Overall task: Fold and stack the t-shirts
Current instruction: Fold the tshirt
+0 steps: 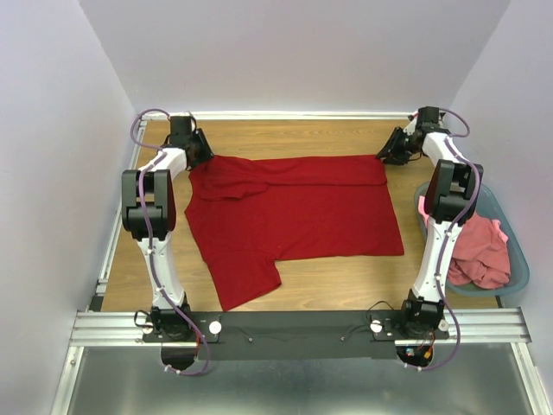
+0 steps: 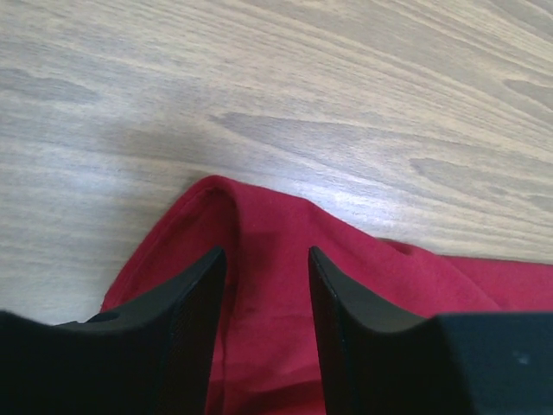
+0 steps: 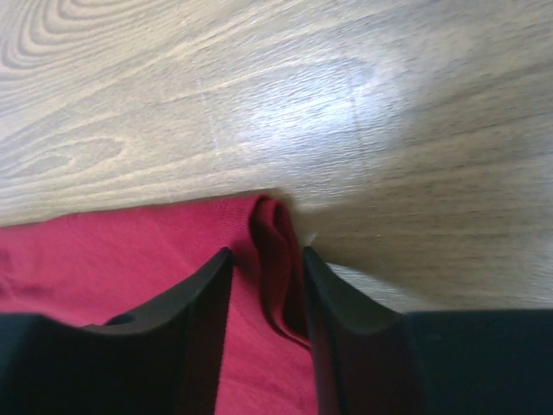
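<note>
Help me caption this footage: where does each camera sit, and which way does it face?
Top external: high behind the bases, looking down at the wooden table; left arm and right arm flank the dark red cotton t-shirt.
Left wrist: on the left arm, facing down past the black fingers of the left gripper at a shirt corner.
Right wrist: on the right arm, facing down past the right gripper at a bunched shirt corner.
Shared: all show the red shirt on wood.

Top view looks down from behind — wrist views close on corners of the red t-shirt [image 1: 302, 212].
</note>
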`<state>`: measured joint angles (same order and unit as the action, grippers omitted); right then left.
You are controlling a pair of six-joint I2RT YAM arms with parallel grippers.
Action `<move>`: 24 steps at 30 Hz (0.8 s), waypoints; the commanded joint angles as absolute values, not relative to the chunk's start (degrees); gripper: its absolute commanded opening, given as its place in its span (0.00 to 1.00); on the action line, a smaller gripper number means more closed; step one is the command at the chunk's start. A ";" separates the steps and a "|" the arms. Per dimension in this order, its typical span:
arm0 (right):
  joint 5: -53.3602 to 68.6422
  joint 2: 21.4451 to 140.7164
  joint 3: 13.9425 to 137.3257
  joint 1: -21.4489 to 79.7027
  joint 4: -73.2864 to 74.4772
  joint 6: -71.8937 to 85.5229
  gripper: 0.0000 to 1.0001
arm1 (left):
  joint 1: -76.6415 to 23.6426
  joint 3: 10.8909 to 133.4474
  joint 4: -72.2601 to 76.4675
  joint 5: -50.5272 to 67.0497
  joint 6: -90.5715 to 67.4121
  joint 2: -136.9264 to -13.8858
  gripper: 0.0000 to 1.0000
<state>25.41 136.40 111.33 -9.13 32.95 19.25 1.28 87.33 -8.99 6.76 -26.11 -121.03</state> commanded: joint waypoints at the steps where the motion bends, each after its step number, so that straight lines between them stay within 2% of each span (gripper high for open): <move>1: 29.00 138.69 113.12 -9.58 33.05 19.86 0.43 | 1.85 88.07 -7.21 9.40 -26.89 -123.05 0.47; 4: 29.62 138.95 113.29 -9.58 33.05 19.69 0.37 | 1.93 88.07 -6.77 9.67 -27.16 -123.22 0.45; 10: 29.62 139.92 113.47 -9.58 33.05 19.60 0.32 | 2.90 88.07 -5.54 9.67 -27.60 -124.71 0.43; 11: 29.53 140.01 113.38 -9.58 33.05 19.60 0.31 | 3.07 88.15 -5.02 9.75 -27.60 -125.15 0.39; 17: 28.21 140.36 113.03 -9.67 32.96 19.07 0.24 | 4.57 89.03 -3.34 12.21 -28.13 -127.18 0.33; 18: 28.13 140.45 112.94 -9.67 32.96 19.07 0.23 | 4.57 89.47 -3.34 12.91 -28.04 -127.79 0.28; 20: 28.13 140.62 112.94 -9.67 32.96 18.99 0.20 | 4.66 89.65 -2.99 13.27 -27.86 -128.06 0.26; 23: 27.43 140.71 112.94 -9.67 33.05 18.72 0.09 | 4.83 89.47 -2.37 13.01 -27.42 -128.23 0.05; 24: 26.64 140.63 113.03 -9.84 33.05 18.81 0.05 | 5.01 89.39 -2.37 12.57 -27.33 -128.15 0.03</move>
